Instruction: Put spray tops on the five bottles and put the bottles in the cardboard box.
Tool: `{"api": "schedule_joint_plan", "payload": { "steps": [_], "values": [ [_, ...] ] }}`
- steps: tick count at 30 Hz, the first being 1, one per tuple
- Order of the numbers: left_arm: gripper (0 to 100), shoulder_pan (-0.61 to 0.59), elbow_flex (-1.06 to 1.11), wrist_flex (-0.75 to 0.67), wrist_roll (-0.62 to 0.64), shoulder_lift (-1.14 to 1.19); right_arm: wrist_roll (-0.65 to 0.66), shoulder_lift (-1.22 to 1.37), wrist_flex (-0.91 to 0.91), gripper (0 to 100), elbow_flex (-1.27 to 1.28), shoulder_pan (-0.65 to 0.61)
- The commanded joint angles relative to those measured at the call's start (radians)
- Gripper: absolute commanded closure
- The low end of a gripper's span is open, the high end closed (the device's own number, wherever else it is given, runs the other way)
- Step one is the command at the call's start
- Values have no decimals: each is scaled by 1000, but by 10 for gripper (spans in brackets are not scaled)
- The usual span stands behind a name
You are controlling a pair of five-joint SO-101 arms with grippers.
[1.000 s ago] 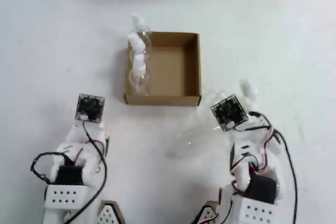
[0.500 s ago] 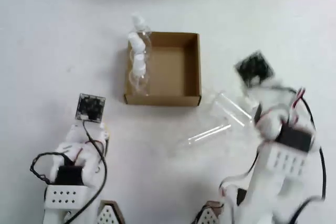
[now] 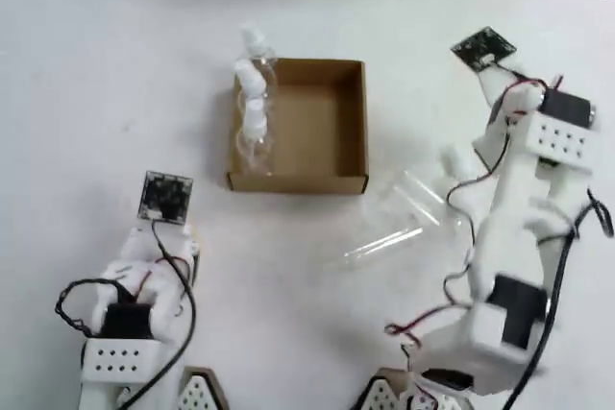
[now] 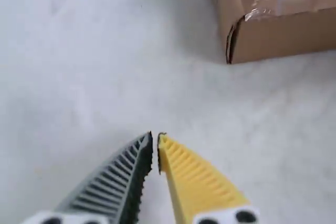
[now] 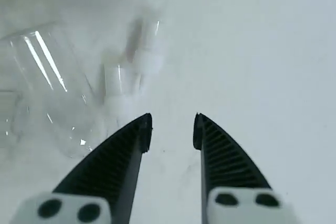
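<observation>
While the right gripper (image 5: 170, 127) is hanging part-open, empty, a clear bottle (image 5: 52, 77) is lying just left; high view is showing capped bottles (image 3: 254, 103) inside the cardboard box (image 3: 357, 122).

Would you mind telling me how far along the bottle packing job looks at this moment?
Done: some capped bottles lie along the left wall of the cardboard box; I cannot count them exactly. In hand: nothing; the right gripper hangs open near a loose spray top, the left gripper is shut and empty. Left: clear bottles lie on the table beside the box, apparently without tops.
</observation>
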Motion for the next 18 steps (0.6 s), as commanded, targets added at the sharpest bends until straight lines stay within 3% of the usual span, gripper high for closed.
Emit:
{"api": "schedule_joint_plan", "payload": {
  "steps": [1,18],
  "values": [
    [963,-4,-11,-29,-8,-12,8,94,5,885,-92,4],
    [962,-2,-11,-31,-9,-12,-80,486,-59,858,-310,-64]
  ]
}}
